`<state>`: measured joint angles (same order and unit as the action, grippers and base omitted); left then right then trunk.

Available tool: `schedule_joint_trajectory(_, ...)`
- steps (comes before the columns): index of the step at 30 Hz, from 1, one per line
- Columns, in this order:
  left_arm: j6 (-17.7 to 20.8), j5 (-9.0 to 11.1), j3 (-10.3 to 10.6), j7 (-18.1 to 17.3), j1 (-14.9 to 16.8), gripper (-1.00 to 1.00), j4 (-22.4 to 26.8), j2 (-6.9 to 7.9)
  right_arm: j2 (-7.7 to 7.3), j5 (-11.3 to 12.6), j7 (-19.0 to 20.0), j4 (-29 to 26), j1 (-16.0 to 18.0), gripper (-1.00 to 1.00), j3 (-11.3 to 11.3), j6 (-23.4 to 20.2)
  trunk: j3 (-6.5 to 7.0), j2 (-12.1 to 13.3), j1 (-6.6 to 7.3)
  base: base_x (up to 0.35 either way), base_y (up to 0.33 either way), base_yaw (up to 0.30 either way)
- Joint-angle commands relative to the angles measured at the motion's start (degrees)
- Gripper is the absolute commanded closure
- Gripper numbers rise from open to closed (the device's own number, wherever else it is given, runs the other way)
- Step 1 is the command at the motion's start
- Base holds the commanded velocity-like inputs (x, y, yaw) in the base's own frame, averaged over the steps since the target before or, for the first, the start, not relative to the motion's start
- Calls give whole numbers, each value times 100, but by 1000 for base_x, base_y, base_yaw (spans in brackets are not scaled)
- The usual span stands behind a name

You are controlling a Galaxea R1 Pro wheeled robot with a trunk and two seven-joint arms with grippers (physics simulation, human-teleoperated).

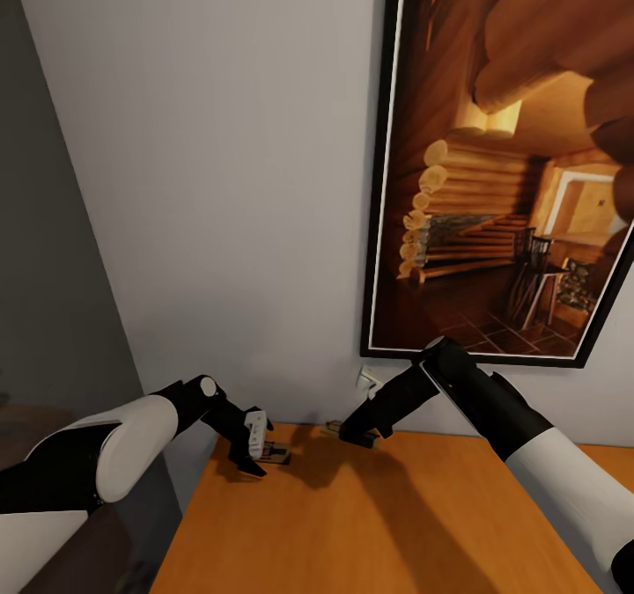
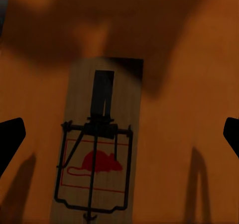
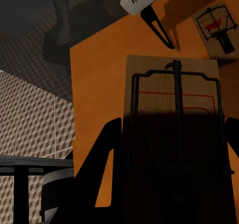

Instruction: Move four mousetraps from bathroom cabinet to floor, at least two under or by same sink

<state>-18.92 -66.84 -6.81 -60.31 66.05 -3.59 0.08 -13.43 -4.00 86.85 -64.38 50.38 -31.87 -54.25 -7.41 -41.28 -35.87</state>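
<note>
I hold left gripper (image 1: pixel 255 453) open, straddling mousetrap (image 2: pixel 97 149) on cabinet (image 1: pixel 379 524) top near back wall. Descend straight, pinch board edges, avoid wire. Right gripper (image 1: pixel 361 436) grips second mousetrap (image 3: pixel 172 114).

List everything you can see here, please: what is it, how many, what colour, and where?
mousetraps: two, brown wood with dark wire and a red mouse print; one on the cabinet under the left gripper, one between the right gripper's fingers
cabinet: one, orange-brown, flat top below both arms
picture: one, black frame, warm log-cabin interior, on the wall above the cabinet
wall: pale grey, behind the cabinet
floor: brown-and-beige cube-pattern tiles, beside the cabinet in the right wrist view
left gripper: black and white, open over the first trap
right gripper: black, around the second trap; whether it grips is unclear
arms: two, white and black, reaching in from both sides
</note>
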Motion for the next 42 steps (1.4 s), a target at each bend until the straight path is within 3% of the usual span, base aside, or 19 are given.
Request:
schedule_joint_trajectory(1,-24,-58,-49,2,9,-100,-11,7,-2,-39,60,-5,7,100,-3,-77,-10,-9,-2,0,0,0)
schedule_joint_trajectory(35,-24,-39,-49,2,9,-100,-10,39,-2,-39,60,-4,7,100,-3,-77,-10,-9,-2,0,0,0)
schedule_joint_trajectory(42,-24,-32,-49,2,9,-100,-10,121,-2,-39,60,-4,7,100,-3,-77,-10,-9,-2,0,0,0)
